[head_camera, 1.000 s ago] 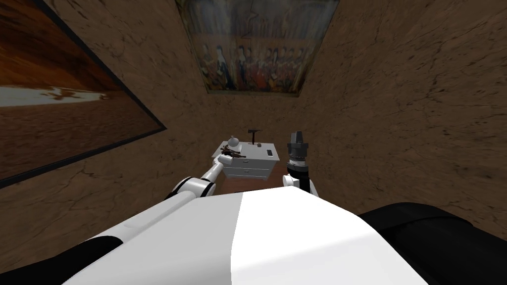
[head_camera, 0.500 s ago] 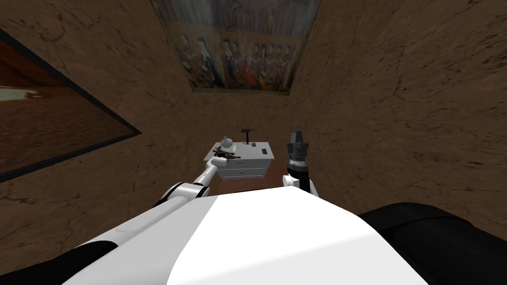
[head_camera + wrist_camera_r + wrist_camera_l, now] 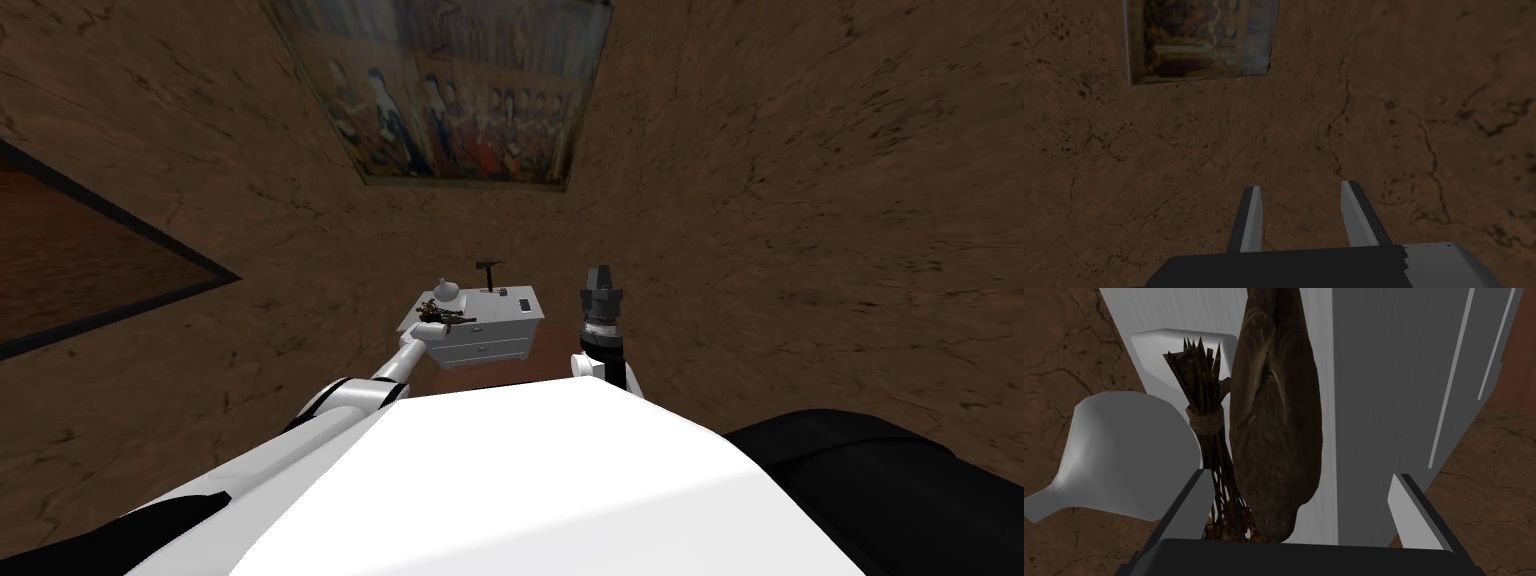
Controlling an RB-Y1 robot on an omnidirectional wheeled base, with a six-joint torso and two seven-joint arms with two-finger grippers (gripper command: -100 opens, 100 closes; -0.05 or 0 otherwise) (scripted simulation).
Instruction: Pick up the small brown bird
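The small brown bird (image 3: 1274, 438) lies on the white dresser top (image 3: 1374, 388), lengthwise between the fingers of my left gripper (image 3: 1299, 475). Those fingers stand wide apart and open, neither one pressing the bird. A tied bundle of dark twigs (image 3: 1206, 413) lies against the bird on one side. In the head view the bird (image 3: 441, 315) is a dark speck at the dresser's (image 3: 485, 335) left front corner, with my left gripper (image 3: 430, 322) reaching over it. My right gripper (image 3: 600, 276) is raised to the right of the dresser, open and holding nothing.
A white round vase (image 3: 446, 293) stands just behind the bird, close to my left finger (image 3: 1124, 453). A dark hammer-shaped thing (image 3: 489, 270) and a small dark flat item (image 3: 523, 303) sit further right on the top. Brown walls close in on both sides.
My head view has swung, so the dresser and wall pictures have slid left in the frame. My left arm stays stretched to the bird at the dresser's corner. The right arm is unchanged.
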